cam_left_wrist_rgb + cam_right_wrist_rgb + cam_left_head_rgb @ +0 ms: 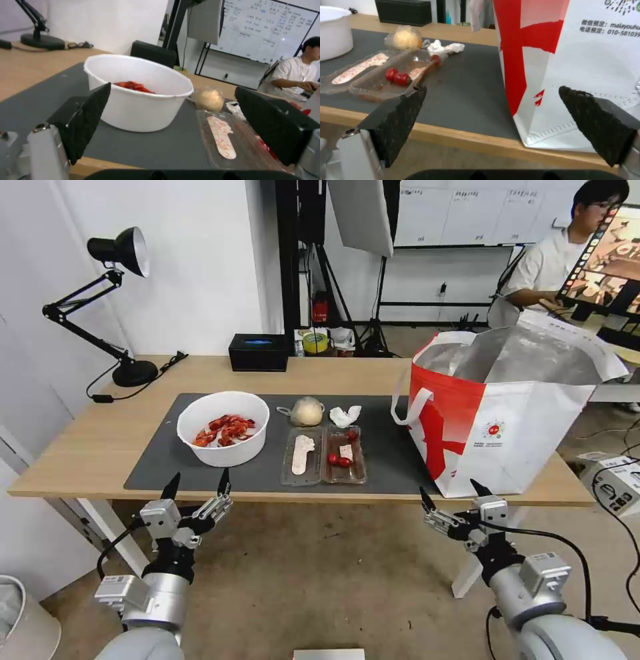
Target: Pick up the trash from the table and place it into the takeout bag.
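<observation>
Nothing is yet gripped: both the left end effector (pixel 197 483) and right end effector (pixel 452 495) are held apart short of the bench (pixel 80 447), so a reach to the bowl (pixel 223 428) is judged needed before the bag (pixel 507 420).

Left tool (pixel 198 483) and right tool (pixel 451 493) — both raised forward, fingers spread wide, nothing held.

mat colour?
Dark grey mat; head view shows it best.

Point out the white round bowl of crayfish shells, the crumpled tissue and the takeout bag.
white round bowl of red crayfish shells (pixel 230 452), head view, front wall.
crumpled white tissue (pixel 345 415), head view, middle.
white-and-red foil-lined takeout bag (pixel 527 447), head view, front panel.
</observation>
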You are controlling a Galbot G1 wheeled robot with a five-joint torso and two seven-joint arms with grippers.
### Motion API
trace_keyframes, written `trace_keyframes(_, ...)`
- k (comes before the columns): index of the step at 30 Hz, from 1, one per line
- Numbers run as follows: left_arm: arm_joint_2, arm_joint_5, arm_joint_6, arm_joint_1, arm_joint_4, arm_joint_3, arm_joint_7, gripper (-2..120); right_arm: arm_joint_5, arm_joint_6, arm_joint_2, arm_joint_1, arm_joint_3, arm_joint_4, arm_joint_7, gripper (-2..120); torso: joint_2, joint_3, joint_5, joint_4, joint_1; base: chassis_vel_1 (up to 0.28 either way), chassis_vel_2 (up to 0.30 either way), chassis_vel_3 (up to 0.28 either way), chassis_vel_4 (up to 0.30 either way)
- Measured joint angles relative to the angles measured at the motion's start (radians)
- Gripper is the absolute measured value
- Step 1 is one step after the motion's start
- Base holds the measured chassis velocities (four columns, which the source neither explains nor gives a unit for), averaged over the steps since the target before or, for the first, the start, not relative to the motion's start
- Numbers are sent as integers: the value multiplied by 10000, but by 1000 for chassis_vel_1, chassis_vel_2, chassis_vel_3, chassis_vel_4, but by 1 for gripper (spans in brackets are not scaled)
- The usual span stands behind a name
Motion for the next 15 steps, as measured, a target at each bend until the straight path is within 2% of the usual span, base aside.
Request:
trace_keyframes(1, 0, 0, 0, 0, 0, 0, 0, 100, 0, 0, 0, 0, 0, 0, 0, 100, 0, 0, 0, 0, 0, 0, 0, 0, 0)
trace_keyframes(4, 146, -1203, 540, -160, -134, 250, -518, 100, -58, 5, 0, 42, -15, -19, 2, 100, 0, 0, 0, 0, 0, 0, 0, 0, 0)
trace_keyframes(8, 208, -1776, 697, -252, -208, 479, -904, 100, -63, 16, 0, 51, -17, -27, 12, 100, 0, 0, 0, 0, 0, 0, 0, 0, 0)
trace_keyframes(11, 431, -3418, 1055, -541, -404, 1185, -1948, 100, -62, 49, -12, 112, -6, -58, 136, 100, 0, 0, 0, 0, 0, 0, 0, 0, 0)
trace_keyframes(12, 431, -3418, 1055, -541, -404, 1185, -1948, 100, -62, 49, -12, 112, -6, -58, 136, 100, 0, 0, 0, 0, 0, 0, 0, 0, 0)
trace_keyframes(15, 682, -4584, 1232, -818, -483, 1657, -2663, 100, -61, 53, -41, 129, 10, -75, 160, 100, 0, 0, 1, 0, 0, 0, 0, 0, 0)
